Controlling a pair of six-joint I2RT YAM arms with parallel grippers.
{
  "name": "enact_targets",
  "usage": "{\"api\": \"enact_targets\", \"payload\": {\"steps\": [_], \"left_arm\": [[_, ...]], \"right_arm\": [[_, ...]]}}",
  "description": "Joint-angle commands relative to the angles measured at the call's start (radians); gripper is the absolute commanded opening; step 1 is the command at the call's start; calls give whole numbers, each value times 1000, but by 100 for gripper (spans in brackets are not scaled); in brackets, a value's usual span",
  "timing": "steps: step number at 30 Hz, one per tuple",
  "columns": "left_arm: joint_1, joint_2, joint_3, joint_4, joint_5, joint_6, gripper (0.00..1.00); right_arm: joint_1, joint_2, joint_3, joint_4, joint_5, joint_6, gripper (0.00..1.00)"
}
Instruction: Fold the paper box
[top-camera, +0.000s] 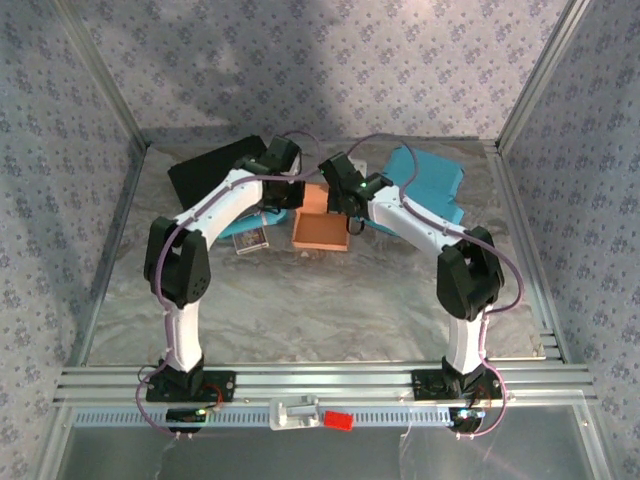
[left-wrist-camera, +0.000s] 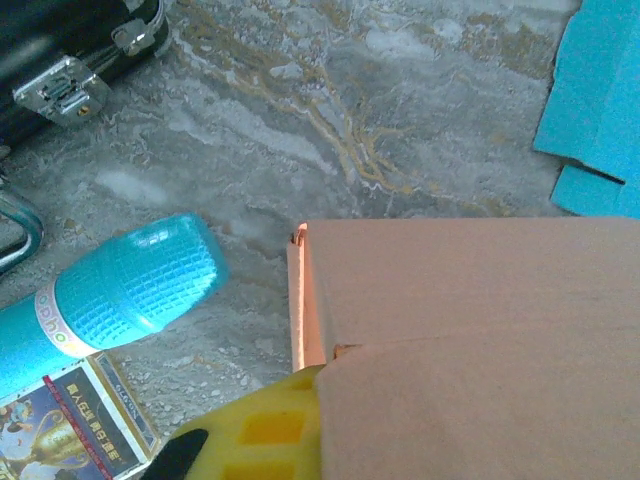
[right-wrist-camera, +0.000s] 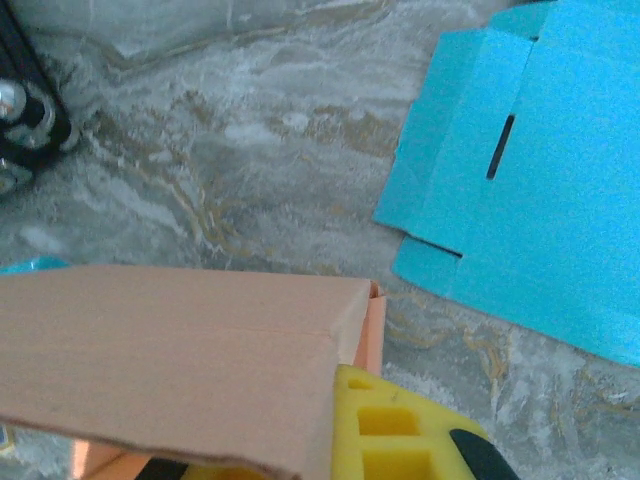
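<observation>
I see the orange paper box (top-camera: 320, 228) sitting open side up on the marble table (top-camera: 320, 300), between the two wrists. The left gripper (top-camera: 290, 203) is at the box's left wall and the right gripper (top-camera: 345, 207) is at its right wall. On the left wrist feed one yellow finger (left-wrist-camera: 262, 432) lies against a box wall with its partner hidden behind the card, so I read those fingers as pinched together on that wall. The right wrist feed gives the same: a yellow finger (right-wrist-camera: 390, 432) pressed to the box wall, clamped. A flat blue sheet (top-camera: 432, 185) lies right of the box. A black case (top-camera: 205, 172) and a teal cylinder (left-wrist-camera: 130, 285) lie to its left.
</observation>
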Motion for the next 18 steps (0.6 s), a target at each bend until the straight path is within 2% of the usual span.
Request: {"api": "enact_targets", "payload": {"steps": [1,8,18], "left_arm": [[-18,26,65,-68,81,-14,0],[-15,12,-25,-6,104,-23,0],[-41,-73,-213,147,73,-8,0]], "right_arm": [[14,42,70,-55,-26,45,0],[13,10,-42,35,-46,47,0],[31,-27,-101,36,-29,72,0]]}}
